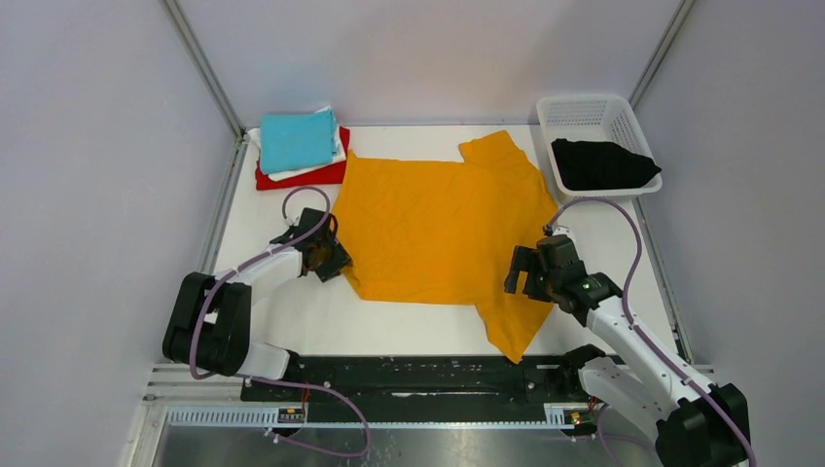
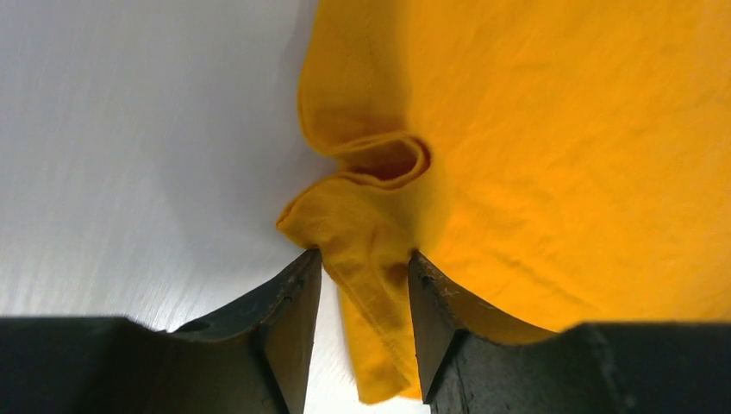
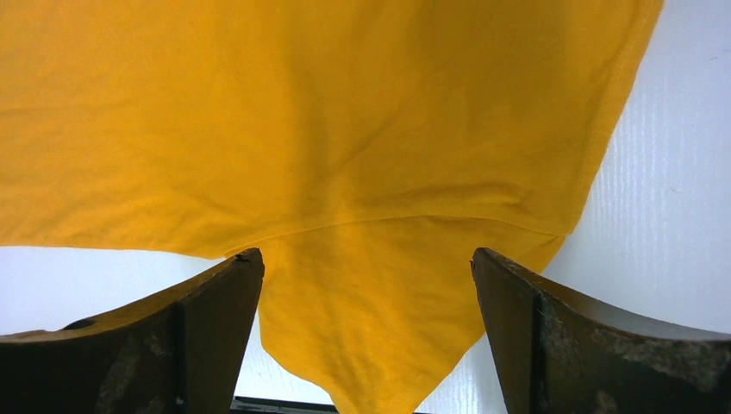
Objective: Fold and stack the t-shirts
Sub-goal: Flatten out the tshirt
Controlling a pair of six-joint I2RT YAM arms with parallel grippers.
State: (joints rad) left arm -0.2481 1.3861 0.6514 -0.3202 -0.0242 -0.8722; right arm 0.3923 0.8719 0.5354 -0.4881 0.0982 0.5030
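The orange-yellow t-shirt (image 1: 443,229) lies spread flat in the middle of the white table (image 1: 292,321). My left gripper (image 1: 326,255) is at its left edge, with the jaws drawn in on a bunched fold of the shirt's edge (image 2: 371,259). The cloth puckers just beyond the fingertips. My right gripper (image 1: 530,272) is open above the near-right sleeve (image 3: 379,319) and holds nothing. The black t-shirt (image 1: 600,163) lies in the basket. Teal (image 1: 297,139), white (image 1: 292,174) and red (image 1: 302,177) t-shirts lie folded in a stack at the far left.
A white plastic mesh basket (image 1: 584,110) stands at the far right corner. Grey walls with metal posts close in the table on three sides. A black rail (image 1: 418,375) runs along the near edge by the arm bases.
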